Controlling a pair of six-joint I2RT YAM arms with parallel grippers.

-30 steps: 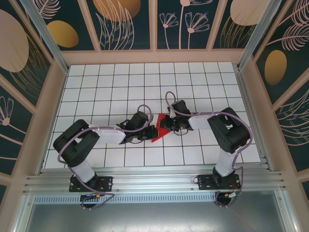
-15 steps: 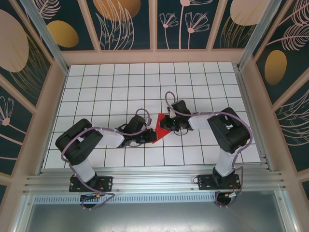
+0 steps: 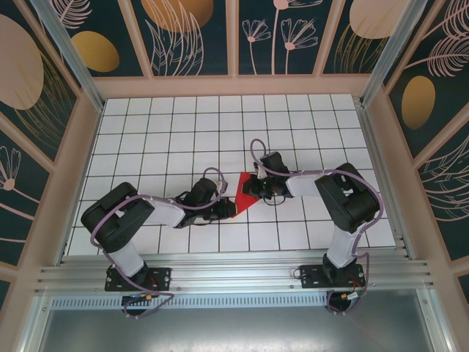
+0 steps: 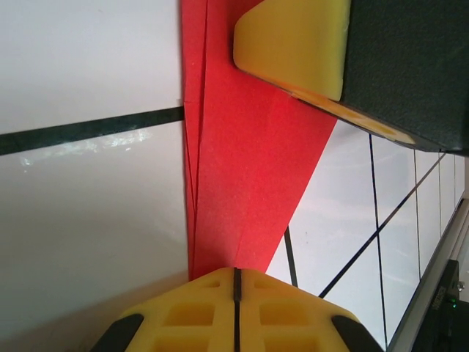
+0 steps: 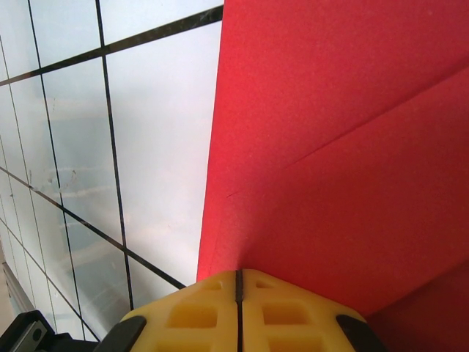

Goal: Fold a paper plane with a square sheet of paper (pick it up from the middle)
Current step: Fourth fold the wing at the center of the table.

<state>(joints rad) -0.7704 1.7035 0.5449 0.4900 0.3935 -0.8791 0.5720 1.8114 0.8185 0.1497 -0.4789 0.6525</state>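
Observation:
The red sheet of paper (image 3: 242, 191) lies flat on the white grid table, folded into a narrow pointed wedge with layered creases (image 4: 249, 169) (image 5: 330, 147). My left gripper (image 3: 226, 210) is shut, its yellow tips (image 4: 236, 273) resting on the paper's near end beside the long folded edge. My right gripper (image 3: 253, 192) is shut too, with its tips (image 5: 238, 274) set on the paper close to a diagonal crease. One yellow fingertip of the right gripper (image 4: 293, 44) presses on the far part of the paper in the left wrist view.
The white tiled table (image 3: 183, 132) stretches open behind and to both sides of the paper. Wooden frame rails (image 3: 234, 86) and patterned walls ring it. A metal rail (image 3: 234, 275) runs along the near edge by the arm bases.
My left gripper has slid toward the near edge along the paper and now covers its lower end. The right gripper and the paper have stayed in place.

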